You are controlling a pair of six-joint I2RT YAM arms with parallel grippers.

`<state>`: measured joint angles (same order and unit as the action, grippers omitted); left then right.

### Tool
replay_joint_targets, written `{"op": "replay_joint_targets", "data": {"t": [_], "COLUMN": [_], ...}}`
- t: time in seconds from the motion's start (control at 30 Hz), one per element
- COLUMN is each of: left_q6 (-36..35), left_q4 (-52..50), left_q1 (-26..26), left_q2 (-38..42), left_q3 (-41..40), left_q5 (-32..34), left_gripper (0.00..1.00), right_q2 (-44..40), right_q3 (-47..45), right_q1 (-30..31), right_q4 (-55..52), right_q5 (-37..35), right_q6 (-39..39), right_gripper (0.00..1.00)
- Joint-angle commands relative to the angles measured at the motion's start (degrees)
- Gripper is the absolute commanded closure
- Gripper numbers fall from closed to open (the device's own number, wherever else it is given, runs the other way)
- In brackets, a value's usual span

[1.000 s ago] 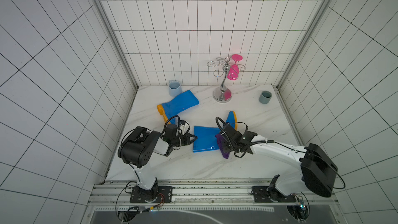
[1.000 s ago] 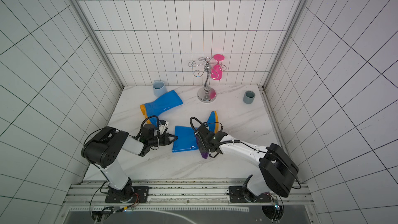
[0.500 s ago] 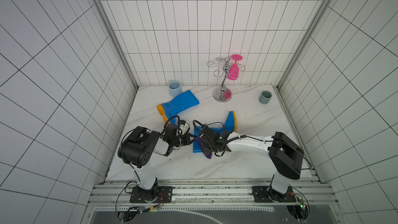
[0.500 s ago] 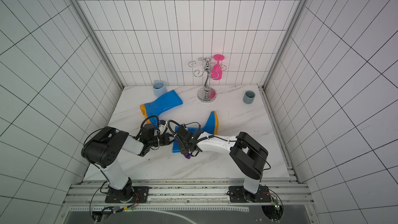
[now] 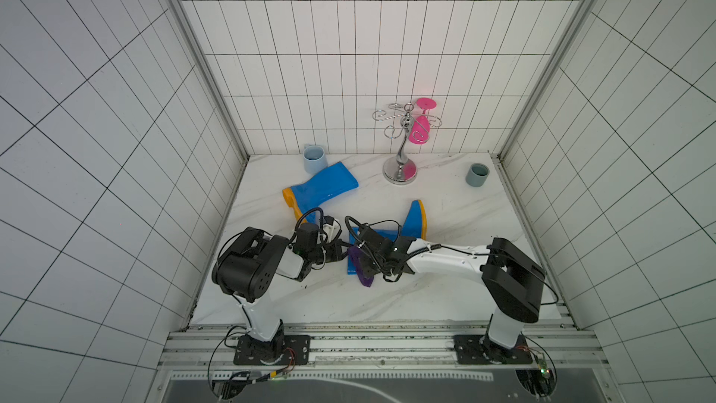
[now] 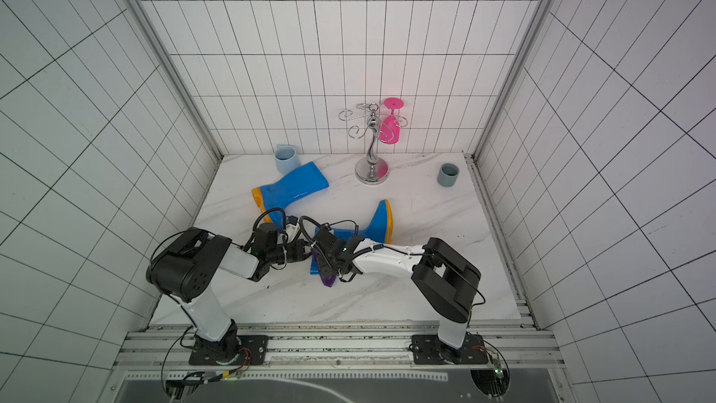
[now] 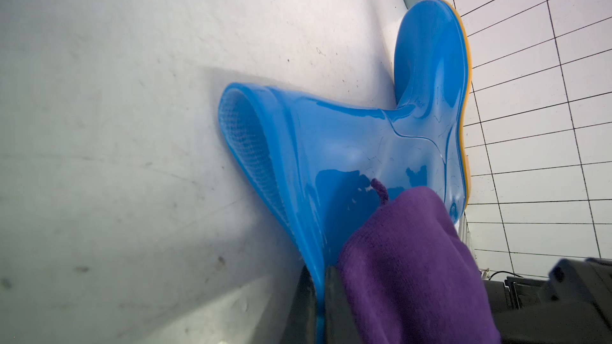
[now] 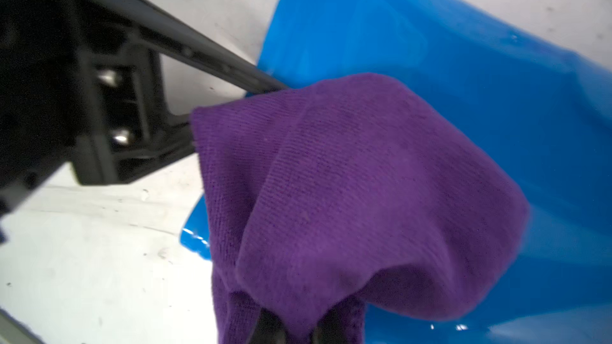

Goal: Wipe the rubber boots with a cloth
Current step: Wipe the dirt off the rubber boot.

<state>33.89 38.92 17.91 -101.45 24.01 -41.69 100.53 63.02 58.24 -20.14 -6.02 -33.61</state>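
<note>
wiping the shaft of the near boot [image 7: 347, 147] is the step in hand. the boot lies on its side on the table [image 5: 310, 296]. the left gripper [image 7: 319, 306] is clamped on the rim of the shaft opening. the right gripper [image 8: 288, 329] is closed on the purple cloth [image 8: 347, 193], which rests on the shaft near that rim. next move, as judged: drag the cloth toward the foot under steady pressure, clear of the left fingers. the far boot [image 5: 321, 188] lies well apart, near the back wall.

Glossy blue boots [image 5: 321, 188], orange-yellow soles [image 5: 287, 195], purple cloth [image 8: 331, 193], pale-blue mug [image 5: 314, 158], grey cup [image 5: 477, 175], pink glass [image 5: 418, 134], white grey-veined table [image 5: 445, 288], white black-gridded walls [image 5: 348, 52]
</note>
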Motion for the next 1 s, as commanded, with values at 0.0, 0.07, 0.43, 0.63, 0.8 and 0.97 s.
{"op": "replay_joint_targets", "data": {"t": [0.0,0.07,0.43,0.63,0.8,0.97], "left_q6": [0.2,0.2,0.3,0.3,0.3,0.3], "left_q4": [-4.8,-4.8,-4.7,-4.7,-4.6,-4.6], "left_q1": [0.6,0.6,0.6,0.6,0.6,0.6], "left_q2": [-2.9,-2.9,-2.8,-2.9,-3.0,-3.1], "left_q3": [-1.7,-1.7,-1.7,-1.7,-1.6,-1.6], "left_q5": [-0.1,0.0,-0.1,-0.2,-0.2,-0.3], "left_gripper": [1.00,1.00,1.00,1.00,1.00,1.00], "right_q2": [-5.0,-7.3,-20.6,-22.5,-20.9,-19.7], "right_q3": [-4.9,-6.4,-10.7,-13.6,-15.3,-12.7], "right_q1": [-2.4,-3.3,-5.9,-6.0,-7.6,-10.6], "right_q4": [-3.6,-5.4,-17.5,-19.5,-17.3,-15.3], "right_q5": [-4.5,-5.8,-13.5,-15.9,-17.3,-18.7], "right_q6": [-0.4,-0.3,-1.1,-2.6,-2.0,0.9], "right_gripper": [1.00,1.00,1.00,1.00,1.00,1.00]}}
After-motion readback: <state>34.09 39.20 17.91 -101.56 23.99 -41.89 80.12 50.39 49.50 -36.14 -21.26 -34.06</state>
